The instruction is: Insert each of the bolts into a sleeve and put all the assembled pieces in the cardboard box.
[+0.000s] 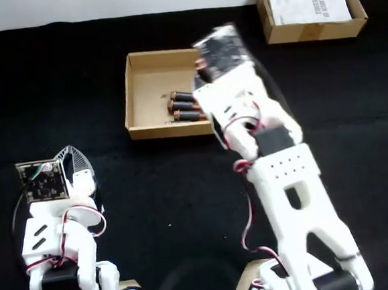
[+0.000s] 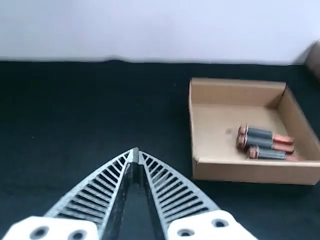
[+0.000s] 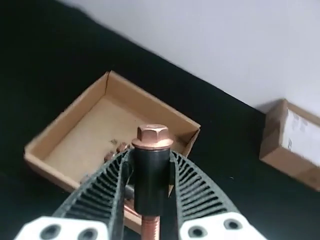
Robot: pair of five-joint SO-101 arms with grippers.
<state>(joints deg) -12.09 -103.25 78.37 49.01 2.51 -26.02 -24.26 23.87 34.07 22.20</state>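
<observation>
My right gripper (image 3: 150,175) is shut on an assembled piece (image 3: 151,170): a dark sleeve with a copper bolt through it, hex head up and threaded end below. In the high view that arm (image 1: 234,98) reaches over the right edge of the open cardboard box (image 1: 139,89). Three assembled pieces (image 1: 185,106) lie side by side on the box floor, all of which also show in the left wrist view (image 2: 262,142). My left gripper (image 2: 134,155) is shut with nothing in it, raised over the near left of the table (image 1: 74,164), well away from the box (image 2: 240,165).
A second, smaller cardboard box (image 1: 311,11) with a printed sheet on top stands at the back right, seen too from the right wrist (image 3: 295,145). The black table cover (image 1: 75,80) stretches to a pale wall at the back.
</observation>
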